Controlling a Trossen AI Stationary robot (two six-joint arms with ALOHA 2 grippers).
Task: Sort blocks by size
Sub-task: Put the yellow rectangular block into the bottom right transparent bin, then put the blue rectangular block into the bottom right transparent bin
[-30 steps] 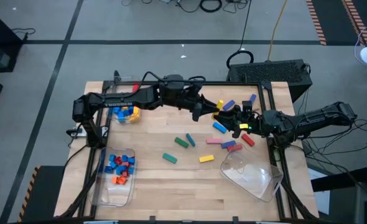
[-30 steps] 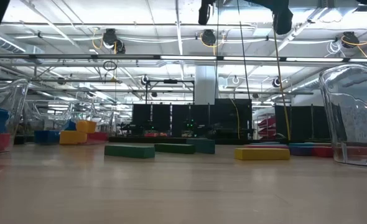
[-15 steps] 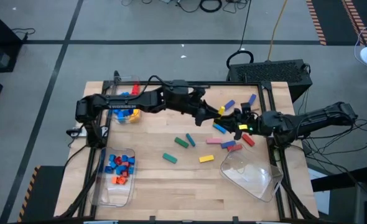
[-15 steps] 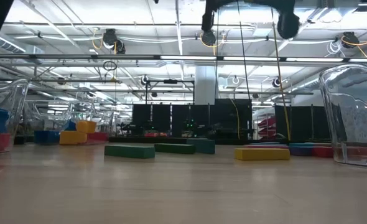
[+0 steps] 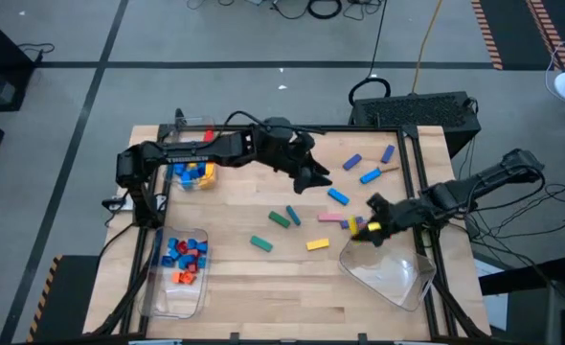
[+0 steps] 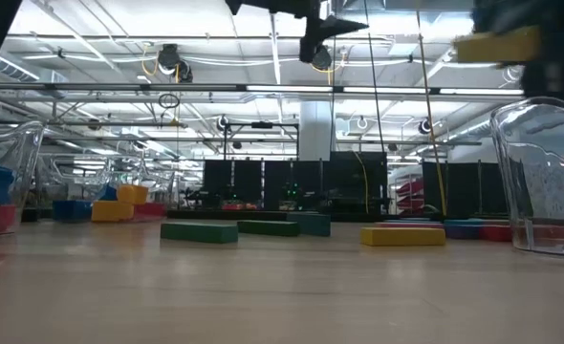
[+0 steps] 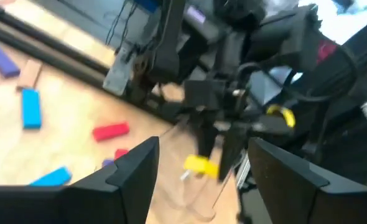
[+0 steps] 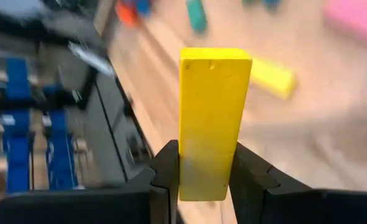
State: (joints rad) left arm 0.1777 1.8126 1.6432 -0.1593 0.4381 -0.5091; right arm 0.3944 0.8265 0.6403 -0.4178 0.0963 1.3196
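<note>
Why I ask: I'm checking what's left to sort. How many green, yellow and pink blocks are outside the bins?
Green blocks: 3
Yellow blocks: 2, one lying on the table, one held by the right gripper
Pink block: 1
Total: 6

Grey concrete floor (image 5: 215,29) with dark seam lines, hazard striping (image 5: 488,29) at 1 o'clock, cables (image 5: 321,8) at 12. Ceiling trusses with strip lights (image 6: 263,88) overhead.
</note>
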